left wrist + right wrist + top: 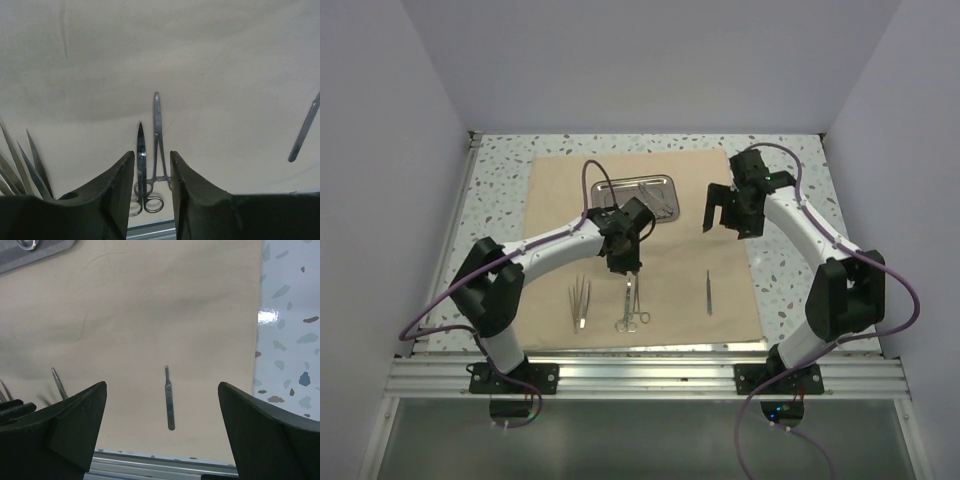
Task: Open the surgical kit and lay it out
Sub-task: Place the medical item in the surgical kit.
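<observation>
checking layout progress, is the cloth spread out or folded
Spread out. The cloth lies flat on the table, with the tray, tweezers, forceps and probe lying on it.

The beige cloth wrap (560, 200) lay spread flat mid-frame. The steel tray (638, 183) sat upper centre, seemingly holding instruments. Tweezers (580, 303), ring-handled forceps (632, 312) and a slim probe (708, 293) lay below, apart.

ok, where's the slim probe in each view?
Top external: slim probe lies right of centre on the beige cloth, toward its near edge.
Left wrist: slim probe at the right edge, slanted.
Right wrist: slim probe low in the centre, pointing up the frame.
Shared landmark: the beige cloth under it in all three.
</observation>
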`<action>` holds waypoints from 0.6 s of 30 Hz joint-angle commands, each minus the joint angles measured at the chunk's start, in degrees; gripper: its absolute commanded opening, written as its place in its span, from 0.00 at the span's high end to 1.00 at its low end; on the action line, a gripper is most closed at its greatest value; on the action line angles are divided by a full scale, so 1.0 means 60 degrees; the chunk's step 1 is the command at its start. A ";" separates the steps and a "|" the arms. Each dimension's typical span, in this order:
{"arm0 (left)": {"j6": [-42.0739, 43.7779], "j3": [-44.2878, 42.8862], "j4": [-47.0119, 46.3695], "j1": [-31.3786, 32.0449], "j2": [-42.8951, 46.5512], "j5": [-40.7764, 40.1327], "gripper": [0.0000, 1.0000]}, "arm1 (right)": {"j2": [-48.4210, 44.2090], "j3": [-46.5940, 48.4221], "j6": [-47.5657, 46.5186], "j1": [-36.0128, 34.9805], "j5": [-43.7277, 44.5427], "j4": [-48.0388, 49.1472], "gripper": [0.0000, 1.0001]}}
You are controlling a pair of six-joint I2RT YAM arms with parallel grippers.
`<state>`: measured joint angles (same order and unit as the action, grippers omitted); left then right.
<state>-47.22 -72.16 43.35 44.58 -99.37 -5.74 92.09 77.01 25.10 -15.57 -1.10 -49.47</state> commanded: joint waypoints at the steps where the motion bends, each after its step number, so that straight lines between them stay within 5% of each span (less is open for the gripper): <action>1: -0.0158 -0.0786 -0.0181 0.0114 0.0405 -0.0112 0.59 | -0.0510 -0.0062 0.0152 0.0047 -0.0080 0.0307 0.03; 4: 0.0353 -0.2015 0.0376 -0.0017 0.0027 -0.0800 0.52 | -0.0452 0.0127 0.0123 0.0061 -0.0007 0.0175 0.03; 9: 0.1407 -0.3688 0.0509 -0.1217 -0.1277 -0.0685 0.55 | -0.0349 0.0552 0.0152 0.0061 0.0067 -0.0045 0.03; 18: 0.3298 -0.8726 0.0597 -0.2317 -0.5905 -0.0890 0.61 | 0.0324 0.1914 -0.0110 0.0061 0.0623 -0.0894 0.03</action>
<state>-33.82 -117.49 45.50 31.05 -128.88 -10.46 92.86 84.40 25.47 -15.57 -0.12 -51.88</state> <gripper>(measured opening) 0.394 0.971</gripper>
